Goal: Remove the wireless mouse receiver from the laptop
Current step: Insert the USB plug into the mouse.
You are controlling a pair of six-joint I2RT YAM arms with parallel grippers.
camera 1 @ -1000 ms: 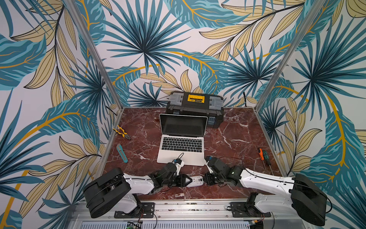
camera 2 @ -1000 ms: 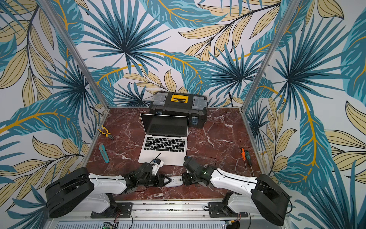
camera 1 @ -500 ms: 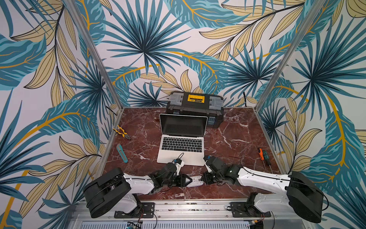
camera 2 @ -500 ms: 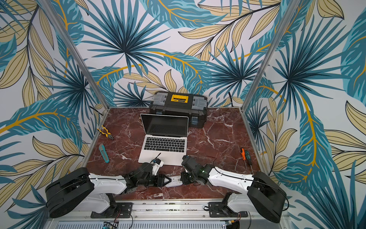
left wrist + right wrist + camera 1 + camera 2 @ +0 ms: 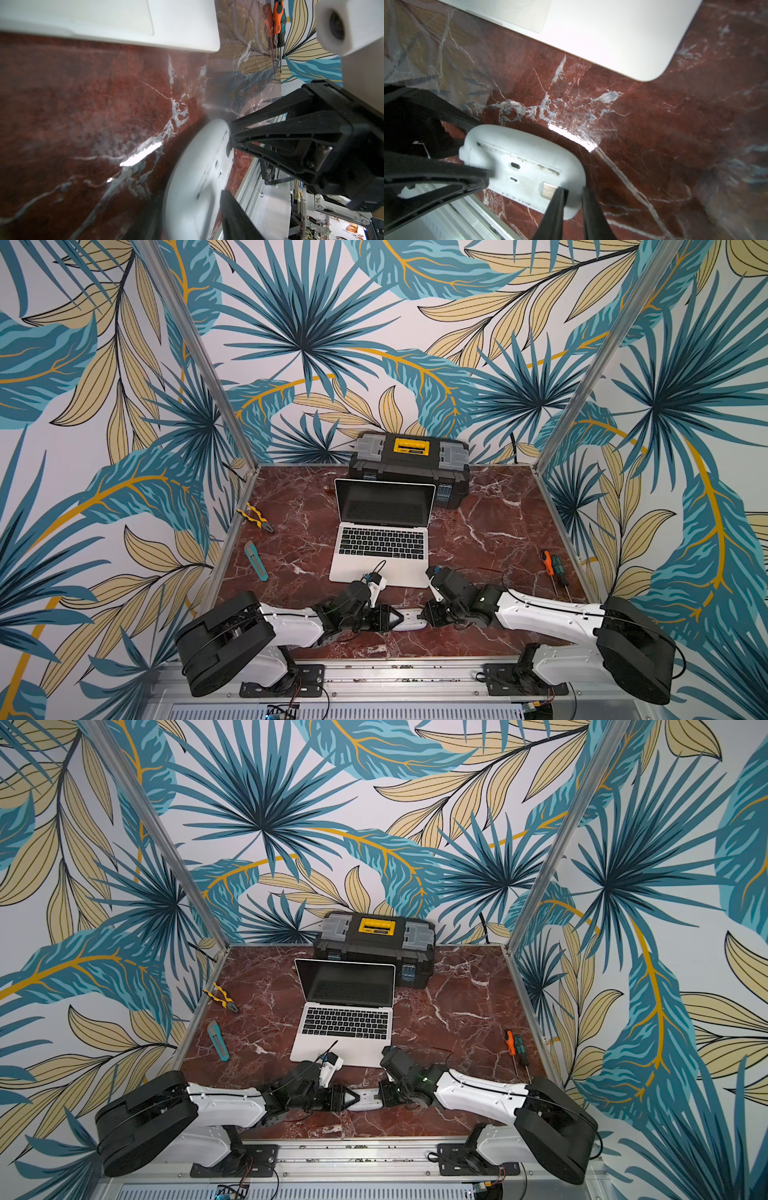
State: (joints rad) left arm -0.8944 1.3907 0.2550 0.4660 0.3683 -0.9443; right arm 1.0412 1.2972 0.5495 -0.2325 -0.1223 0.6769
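Marble tabletop [image 5: 498, 539] lies bare beside laptop [image 5: 399, 572]; off its front edge left tool [image 5: 397, 616] clamps mouse and right tool [image 5: 424, 613] is at its receiver slot

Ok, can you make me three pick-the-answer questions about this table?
1. Where is the toolbox? A behind the laptop; B beside the pliers; C under the arms.
2. How many screwdrivers lie near the right wall? A one; B two; C four.
3. The left tool is: A wide open; B shut on the white mouse; C holding pliers.
Answers: A, the box stands just past the screen; B, an orange one and a green one lie together; B, its tips pinch the mouse's end.
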